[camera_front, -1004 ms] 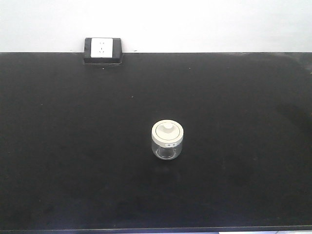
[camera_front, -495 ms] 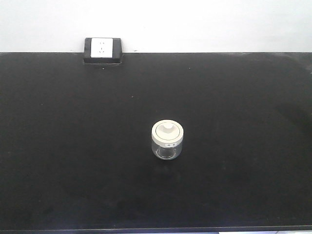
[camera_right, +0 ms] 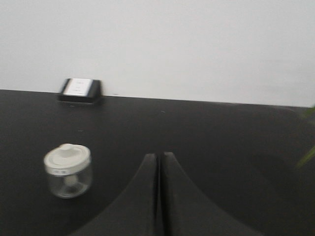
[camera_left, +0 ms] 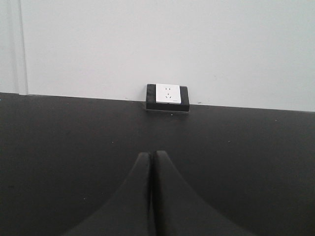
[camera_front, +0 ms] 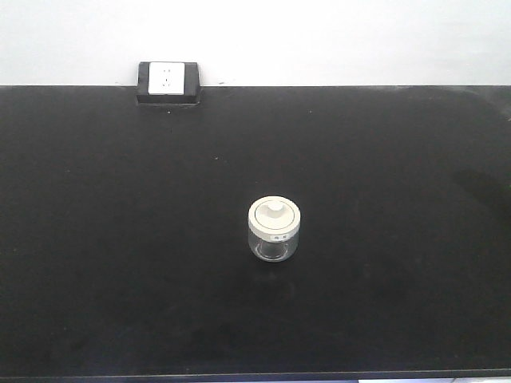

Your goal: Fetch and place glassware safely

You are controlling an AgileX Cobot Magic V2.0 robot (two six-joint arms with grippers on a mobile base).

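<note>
Jar waits alone on the black tabletop

Jar [camera_front: 274, 230] stands upright near the middle of the black tabletop [camera_front: 96, 239]. It is small, short and made of clear glass. A round off-white lid [camera_front: 274, 215] sits on top of it, with a little knob in the middle and a tiny label on the rim. Nothing is touching the jar.

A white wall socket in a black box [camera_front: 168, 81] sits at the far edge of the tabletop, against the pale wall [camera_front: 335, 40]. It is well apart from the jar, back and to the left.

The left gripper [camera_left: 152, 156] hangs over the dark tabletop and points at the socket. Its jaws are pressed together with nothing between them.

The right gripper [camera_right: 159, 158] also has its jaws pressed together and holds nothing. In the right wrist view the jar [camera_right: 68, 170] stands off to the left of this gripper, and they do not touch. That picture is a little blurry.
</note>
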